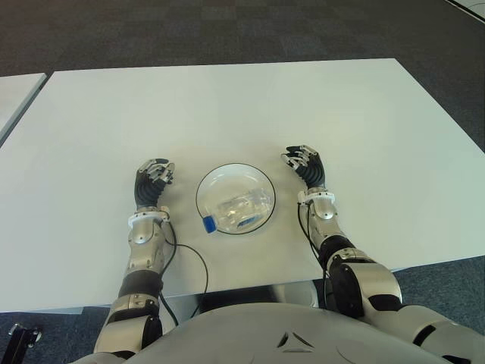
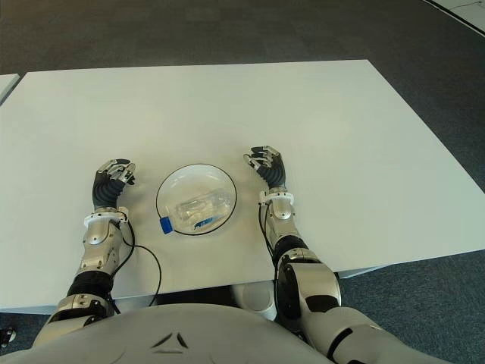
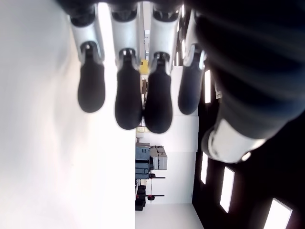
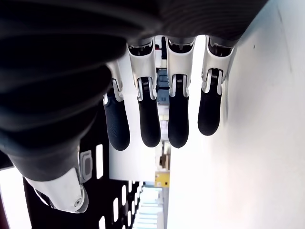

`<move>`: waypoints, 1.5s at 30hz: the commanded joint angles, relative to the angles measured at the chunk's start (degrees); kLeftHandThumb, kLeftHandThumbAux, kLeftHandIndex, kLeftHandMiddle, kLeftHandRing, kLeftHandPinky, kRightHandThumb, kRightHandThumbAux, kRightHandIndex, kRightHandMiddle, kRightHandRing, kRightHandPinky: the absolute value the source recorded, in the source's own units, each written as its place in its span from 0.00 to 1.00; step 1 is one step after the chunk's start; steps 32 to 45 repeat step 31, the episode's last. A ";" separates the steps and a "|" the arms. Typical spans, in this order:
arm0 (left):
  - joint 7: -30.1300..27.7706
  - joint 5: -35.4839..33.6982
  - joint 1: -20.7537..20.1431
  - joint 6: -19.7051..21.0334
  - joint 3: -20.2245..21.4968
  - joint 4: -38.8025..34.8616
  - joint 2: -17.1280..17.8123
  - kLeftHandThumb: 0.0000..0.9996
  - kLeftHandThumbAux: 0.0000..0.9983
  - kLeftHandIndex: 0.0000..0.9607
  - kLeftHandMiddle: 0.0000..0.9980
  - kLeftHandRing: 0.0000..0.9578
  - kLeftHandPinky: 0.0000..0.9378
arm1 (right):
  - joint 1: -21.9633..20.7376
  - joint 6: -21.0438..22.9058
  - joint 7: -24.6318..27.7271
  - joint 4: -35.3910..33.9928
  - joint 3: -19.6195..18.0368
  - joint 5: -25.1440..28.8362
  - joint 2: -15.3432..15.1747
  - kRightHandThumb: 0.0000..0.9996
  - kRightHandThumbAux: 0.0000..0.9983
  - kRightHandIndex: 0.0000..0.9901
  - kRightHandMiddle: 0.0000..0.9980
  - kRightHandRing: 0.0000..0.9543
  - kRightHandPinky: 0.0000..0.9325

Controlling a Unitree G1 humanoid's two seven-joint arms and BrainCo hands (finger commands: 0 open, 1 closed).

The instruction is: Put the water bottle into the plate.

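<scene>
A clear water bottle (image 1: 241, 210) with a blue cap (image 1: 208, 224) lies on its side inside the white, dark-rimmed plate (image 1: 227, 174) on the white table (image 1: 227, 106). The cap pokes over the plate's near-left rim. My left hand (image 1: 154, 179) shows just left of the plate, fingers (image 3: 127, 102) relaxed and holding nothing. To the right of the plate is my right hand (image 1: 305, 165), its fingers (image 4: 149, 124) loosely hanging and empty. Neither hand touches the bottle or the plate.
A black cable (image 1: 198, 262) loops on the table near its front edge, below the plate. Another table's corner (image 1: 15, 95) shows at the far left. Dark carpet (image 1: 227, 30) lies beyond the table.
</scene>
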 commanded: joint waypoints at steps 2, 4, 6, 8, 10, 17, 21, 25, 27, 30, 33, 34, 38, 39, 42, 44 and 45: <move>-0.61 0.14 1.98 1.99 -0.27 1.02 -0.41 0.71 0.71 0.45 0.66 0.66 0.66 | 2.83 2.23 -0.92 0.98 -0.58 1.16 1.14 0.70 0.73 0.44 0.71 0.75 0.76; -0.61 0.28 2.04 2.07 -0.41 0.89 -0.37 0.71 0.71 0.45 0.67 0.67 0.67 | 2.92 2.15 -1.09 0.79 -0.76 1.30 1.24 0.70 0.73 0.44 0.71 0.74 0.76; -0.46 0.50 2.03 2.04 -0.52 0.98 -0.33 0.71 0.71 0.45 0.67 0.67 0.67 | 3.02 2.02 -1.11 0.60 -0.85 1.38 1.29 0.70 0.73 0.44 0.70 0.74 0.76; -0.32 0.70 1.97 1.94 -0.62 1.18 -0.29 0.71 0.71 0.45 0.68 0.68 0.68 | 3.10 1.97 -1.06 0.47 -0.90 1.40 1.28 0.70 0.73 0.44 0.70 0.74 0.76; -0.21 0.94 1.80 1.82 -0.73 1.45 -0.21 0.71 0.71 0.45 0.68 0.69 0.69 | 3.19 1.78 -0.95 0.35 -0.92 1.40 1.27 0.70 0.73 0.44 0.70 0.74 0.76; -0.62 0.83 2.26 1.55 -1.01 0.85 -0.73 0.71 0.71 0.45 0.68 0.67 0.65 | 3.50 1.42 -0.55 -0.06 -0.73 1.12 1.02 0.70 0.73 0.44 0.71 0.75 0.77; -0.56 0.76 2.45 1.65 -1.02 0.56 -0.92 0.71 0.71 0.45 0.67 0.67 0.65 | 3.69 1.32 -0.53 -0.22 -0.60 0.94 0.90 0.70 0.73 0.44 0.71 0.76 0.79; -0.07 1.37 2.52 1.24 -1.17 0.75 -0.93 0.71 0.71 0.45 0.67 0.67 0.65 | 3.75 1.47 -0.62 -0.23 -0.46 0.75 0.82 0.70 0.73 0.44 0.72 0.77 0.79; 0.16 1.64 2.54 1.06 -1.23 0.82 -0.93 0.71 0.71 0.45 0.66 0.67 0.65 | 3.77 1.54 -0.68 -0.25 -0.35 0.64 0.78 0.70 0.73 0.44 0.72 0.77 0.78; 0.34 1.67 2.53 1.34 -1.09 0.75 -1.10 0.71 0.71 0.45 0.67 0.67 0.66 | 3.74 1.75 -0.81 -0.17 -0.18 0.47 0.68 0.70 0.73 0.44 0.72 0.77 0.78; 0.39 1.69 2.53 1.40 -1.06 0.75 -1.13 0.71 0.71 0.45 0.67 0.67 0.66 | 3.73 1.80 -0.84 -0.14 -0.13 0.43 0.65 0.70 0.73 0.44 0.72 0.77 0.78; 0.39 1.69 2.53 1.40 -1.06 0.75 -1.13 0.71 0.71 0.45 0.67 0.67 0.66 | 3.73 1.80 -0.84 -0.14 -0.13 0.43 0.65 0.70 0.73 0.44 0.72 0.77 0.78; 0.39 1.69 2.53 1.40 -1.06 0.75 -1.13 0.71 0.71 0.45 0.67 0.67 0.66 | 3.73 1.80 -0.84 -0.14 -0.13 0.43 0.65 0.70 0.73 0.44 0.72 0.77 0.78; 0.39 1.69 2.53 1.40 -1.06 0.75 -1.13 0.71 0.71 0.45 0.67 0.67 0.66 | 3.73 1.80 -0.84 -0.14 -0.13 0.43 0.65 0.70 0.73 0.44 0.72 0.77 0.78; 0.39 1.69 2.53 1.40 -1.06 0.75 -1.13 0.71 0.71 0.45 0.67 0.67 0.66 | 3.73 1.80 -0.84 -0.14 -0.13 0.43 0.65 0.70 0.73 0.44 0.72 0.77 0.78; 0.39 1.69 2.53 1.40 -1.06 0.75 -1.13 0.71 0.71 0.45 0.67 0.67 0.66 | 3.73 1.80 -0.84 -0.14 -0.13 0.43 0.65 0.70 0.73 0.44 0.72 0.77 0.78; 0.39 1.69 2.53 1.40 -1.06 0.75 -1.13 0.71 0.71 0.45 0.67 0.67 0.66 | 3.73 1.80 -0.84 -0.14 -0.13 0.43 0.65 0.70 0.73 0.44 0.72 0.77 0.78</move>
